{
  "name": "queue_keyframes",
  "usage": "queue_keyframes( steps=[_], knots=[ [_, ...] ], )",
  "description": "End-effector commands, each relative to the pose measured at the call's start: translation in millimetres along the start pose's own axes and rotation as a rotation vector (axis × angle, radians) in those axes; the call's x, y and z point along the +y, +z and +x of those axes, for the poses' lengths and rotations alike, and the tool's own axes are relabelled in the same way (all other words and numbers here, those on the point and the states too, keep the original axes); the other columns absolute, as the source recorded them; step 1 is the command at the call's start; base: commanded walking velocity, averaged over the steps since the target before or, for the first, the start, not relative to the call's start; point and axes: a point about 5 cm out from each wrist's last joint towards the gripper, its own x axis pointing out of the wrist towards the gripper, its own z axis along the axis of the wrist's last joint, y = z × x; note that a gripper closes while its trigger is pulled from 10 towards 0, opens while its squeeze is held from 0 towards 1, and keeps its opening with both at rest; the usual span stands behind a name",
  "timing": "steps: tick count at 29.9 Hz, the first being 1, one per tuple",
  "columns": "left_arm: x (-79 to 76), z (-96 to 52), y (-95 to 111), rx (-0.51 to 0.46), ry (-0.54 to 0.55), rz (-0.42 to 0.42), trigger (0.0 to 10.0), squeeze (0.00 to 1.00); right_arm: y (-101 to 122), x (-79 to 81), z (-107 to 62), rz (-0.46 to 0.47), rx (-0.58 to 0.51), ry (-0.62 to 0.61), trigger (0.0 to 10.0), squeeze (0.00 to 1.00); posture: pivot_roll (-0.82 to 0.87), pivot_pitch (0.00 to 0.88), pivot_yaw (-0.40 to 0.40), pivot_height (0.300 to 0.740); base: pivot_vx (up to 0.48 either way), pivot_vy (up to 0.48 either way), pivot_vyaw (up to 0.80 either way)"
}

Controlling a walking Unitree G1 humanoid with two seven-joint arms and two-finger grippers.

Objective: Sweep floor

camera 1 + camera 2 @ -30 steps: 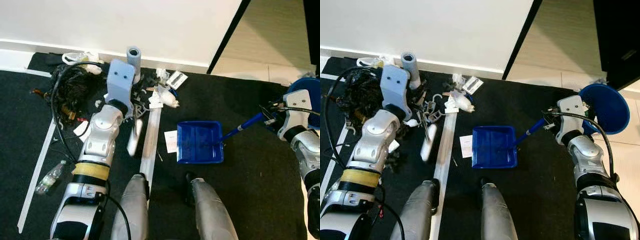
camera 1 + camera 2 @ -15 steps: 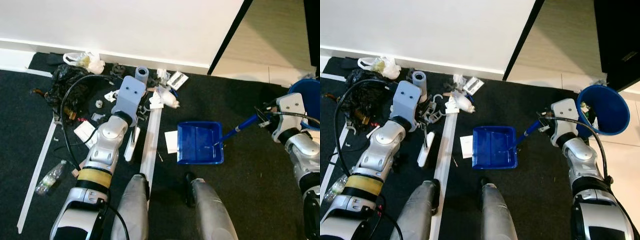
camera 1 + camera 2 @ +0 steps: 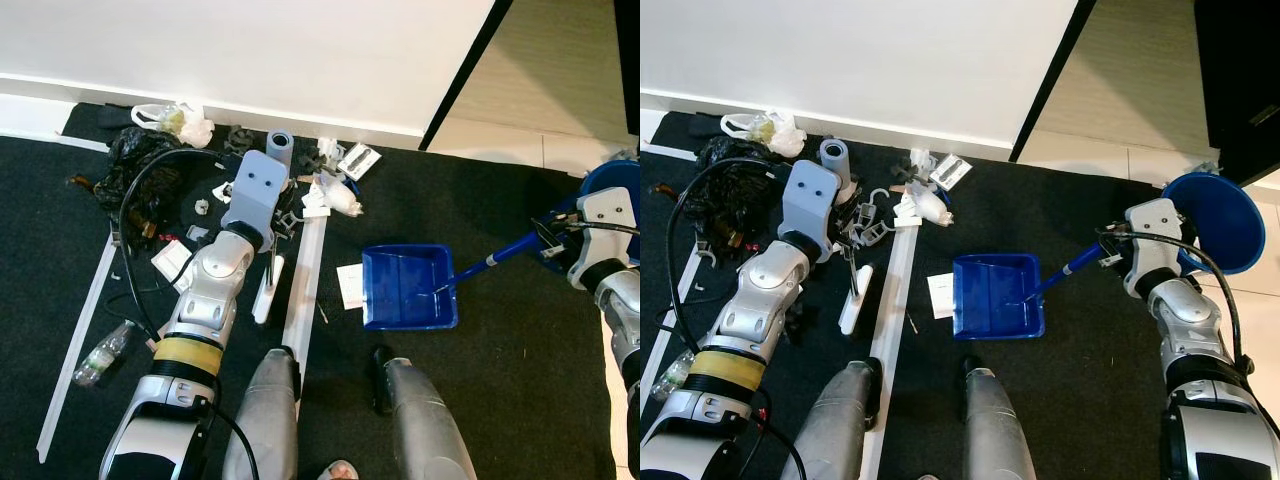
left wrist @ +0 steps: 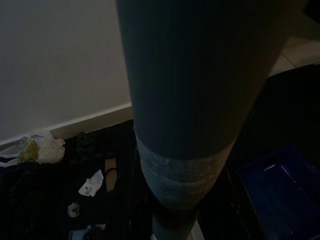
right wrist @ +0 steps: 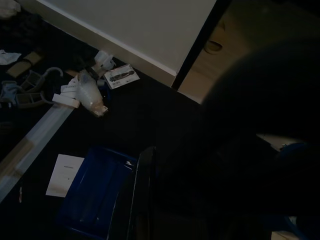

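On the black carpet (image 3: 500, 380) along the white wall, litter lies heaped at the left — a black bag (image 3: 135, 165), a white bag (image 3: 185, 125), a clear bottle (image 3: 100, 352) and paper scraps. Just beside the heap, the left gripper (image 3: 262, 190) holds the grey broom handle (image 3: 279, 146), its white brush head (image 3: 266, 291) resting on the carpet next to a pale strip (image 3: 303, 280); whether the jaws are clamped around the handle cannot be told. Toward the middle, the blue dustpan (image 3: 997, 296) lies flat with a slip of paper (image 3: 939, 294) touching its left edge. Its blue handle (image 3: 1080, 265) rises to the right gripper (image 3: 1122, 252) — jaw state unclear. A blue bin (image 3: 1220, 222) stands at the far right, at the carpet's edge by pale tiles.
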Motion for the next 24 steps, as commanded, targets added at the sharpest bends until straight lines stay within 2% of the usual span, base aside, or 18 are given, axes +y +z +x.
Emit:
queue_keyframes(
  steps=[1, 4, 7, 15, 20, 24],
  knots=[
    [0.1, -3.7, -6.7, 0.014, -0.003, 0.0, 10.0, 0.0, -27.6, -17.1, -22.1, -0.093, 0.166, -0.044, 0.0, 0.0, 0.12, 0.345, -0.044, 0.74, 0.0, 0.0, 0.0],
    [0.3, -3.5, -6.8, 0.014, -0.001, -0.002, 10.0, 0.0, -26.8, -18.1, -22.2, -0.1, 0.164, -0.044, 0.0, 0.0, 0.12, 0.345, -0.044, 0.74, 0.0, 0.0, 0.0],
    [0.7, -3.2, -6.7, 0.014, -0.001, -0.003, 10.0, 0.0, -25.7, -27.1, -25.8, -0.093, 0.165, -0.081, 0.0, 0.0, 0.12, 0.342, -0.043, 0.74, 0.0, 0.0, 0.0],
    [1.2, -1.9, -6.7, 0.013, 0.002, -0.003, 10.0, 0.0, -23.9, -37.5, -30.3, -0.099, 0.168, -0.112, 0.0, 0.0, 0.12, 0.338, -0.042, 0.74, 0.0, 0.0, 0.0],
    [0.8, -1.5, -7.1, 0.014, 0.001, -0.004, 10.0, 0.0, -23.5, -37.9, -30.3, -0.114, 0.173, -0.103, 0.0, 0.0, 0.12, 0.337, -0.044, 0.74, 0.0, 0.0, 0.0],
    [1.4, -2.2, -7.9, 0.015, 0.004, -0.002, 10.0, 0.0, -22.2, -45.3, -33.2, -0.099, 0.171, -0.138, 0.0, 0.0, 0.12, 0.336, -0.044, 0.74, 0.0, 0.0, 0.0]
  ],
)
